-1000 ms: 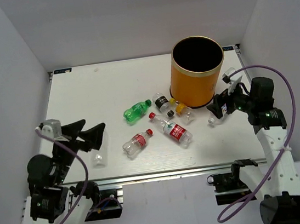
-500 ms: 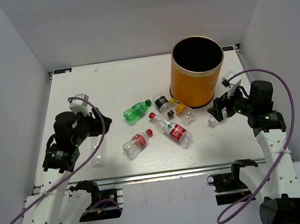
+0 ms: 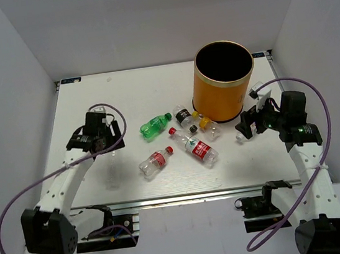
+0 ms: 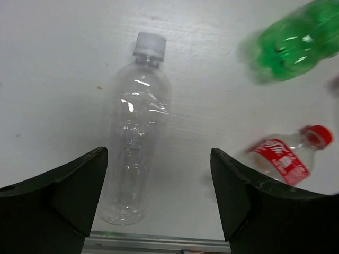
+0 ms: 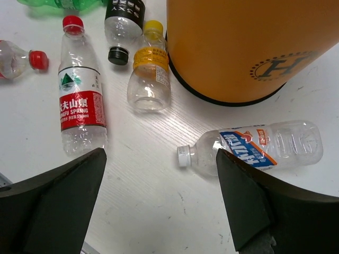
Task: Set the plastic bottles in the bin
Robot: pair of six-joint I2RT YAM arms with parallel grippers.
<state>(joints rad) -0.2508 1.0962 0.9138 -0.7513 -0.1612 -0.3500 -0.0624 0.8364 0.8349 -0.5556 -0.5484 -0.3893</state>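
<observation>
The orange bin [image 3: 227, 88] stands at the back right and fills the top of the right wrist view [image 5: 238, 47]. Several plastic bottles lie left of it: a green one [image 3: 155, 125], a black-capped one [image 3: 184, 117], a yellow-capped one [image 3: 208, 128], a big red-labelled one [image 3: 196, 147] and a small red-capped one [image 3: 154, 162]. A clear white-capped bottle [image 4: 135, 143] lies under my open, empty left gripper [image 4: 158, 153], which also shows in the top view [image 3: 108, 146]. My right gripper [image 5: 160, 153] is open and empty above a blue-labelled bottle [image 5: 259, 145] beside the bin.
The table's front metal rail [image 4: 153, 244] runs just below the clear bottle's base. White walls enclose the table [image 3: 122, 95] on the left, back and right. The right arm's purple cable [image 3: 289, 83] loops beside the bin.
My left arm has come down to hover over the clear bottle. My right gripper has barely moved.
</observation>
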